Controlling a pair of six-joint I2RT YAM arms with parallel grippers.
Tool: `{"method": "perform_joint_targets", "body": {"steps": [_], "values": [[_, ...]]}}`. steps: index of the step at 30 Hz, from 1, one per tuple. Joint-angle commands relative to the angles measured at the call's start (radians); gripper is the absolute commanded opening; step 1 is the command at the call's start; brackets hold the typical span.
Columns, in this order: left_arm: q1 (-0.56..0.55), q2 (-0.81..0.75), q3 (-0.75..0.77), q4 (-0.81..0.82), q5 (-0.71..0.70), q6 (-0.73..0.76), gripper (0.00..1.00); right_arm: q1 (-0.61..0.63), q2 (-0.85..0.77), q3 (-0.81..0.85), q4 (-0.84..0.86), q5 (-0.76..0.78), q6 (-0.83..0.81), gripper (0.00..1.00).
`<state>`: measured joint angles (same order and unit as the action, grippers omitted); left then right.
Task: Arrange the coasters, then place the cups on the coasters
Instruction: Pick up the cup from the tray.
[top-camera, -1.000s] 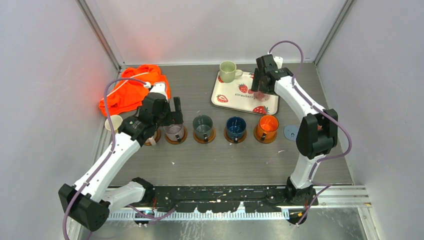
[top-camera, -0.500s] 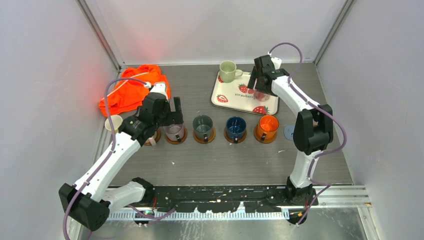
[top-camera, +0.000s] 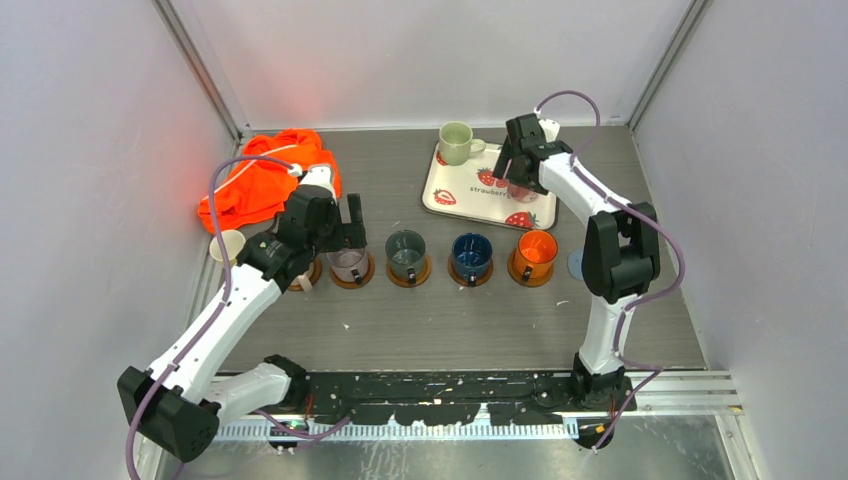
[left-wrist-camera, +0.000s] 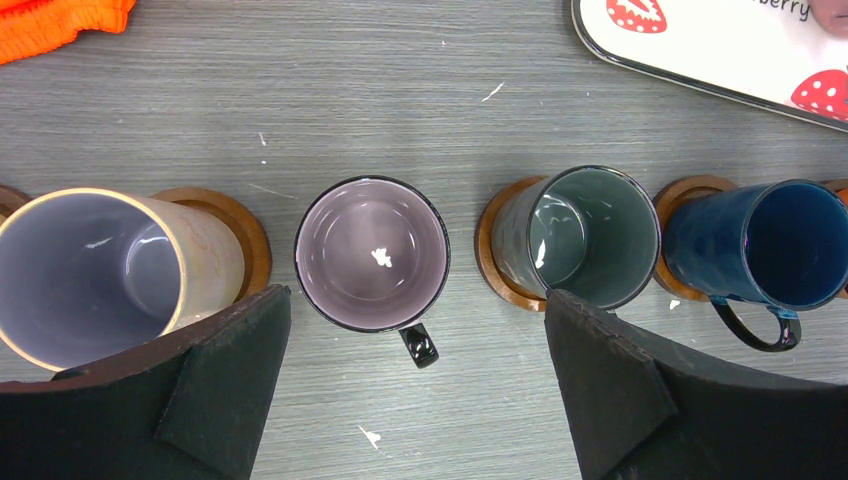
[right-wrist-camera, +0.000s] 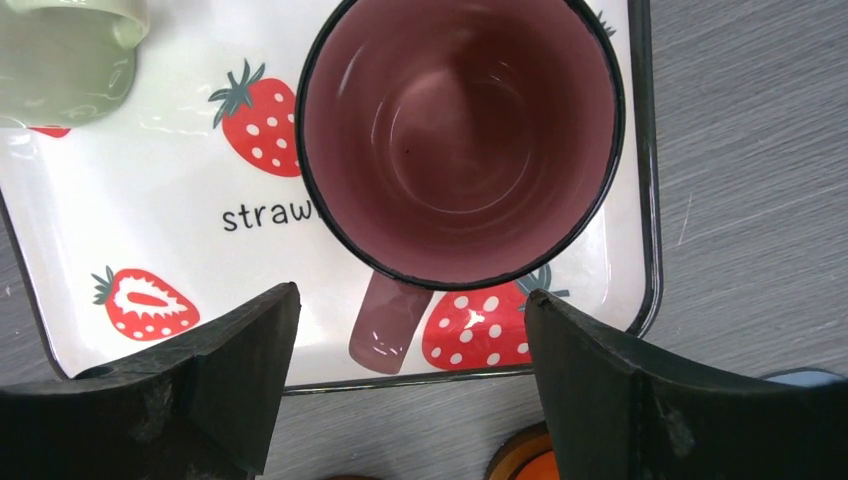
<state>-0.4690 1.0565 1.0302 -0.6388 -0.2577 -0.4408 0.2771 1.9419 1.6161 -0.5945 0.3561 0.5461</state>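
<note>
Brown coasters lined up under cups. Pink cup, green cup to go. Left claw, right claw wide.

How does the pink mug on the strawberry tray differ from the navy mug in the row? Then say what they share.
Colour: the pink mug is pink inside with a dark rim; the navy mug is deep blue. Support: the pink mug stands on the strawberry-print tray; the navy mug sits on a brown wooden coaster. Both are upright, empty and handled.
</note>
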Motion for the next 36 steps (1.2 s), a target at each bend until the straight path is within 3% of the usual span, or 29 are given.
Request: {"method": "perform_joint_targets", "body": {"steps": [1, 20, 30, 36], "values": [[0.004, -0.006, 0.01, 0.038, 0.006, -0.002, 1.0, -0.009, 0.016, -0.024, 0.053, -0.017, 0.031, 0.86], [0.004, -0.006, 0.008, 0.039, 0.009, -0.001, 1.0, -0.011, 0.043, -0.068, 0.085, -0.023, 0.052, 0.65], [0.004, -0.004, 0.008, 0.039, 0.011, -0.003, 1.0, -0.013, 0.064, -0.071, 0.104, -0.036, 0.068, 0.59], [0.004, -0.004, 0.008, 0.039, 0.009, -0.002, 1.0, -0.013, 0.066, -0.06, 0.105, -0.019, 0.056, 0.48]]}}
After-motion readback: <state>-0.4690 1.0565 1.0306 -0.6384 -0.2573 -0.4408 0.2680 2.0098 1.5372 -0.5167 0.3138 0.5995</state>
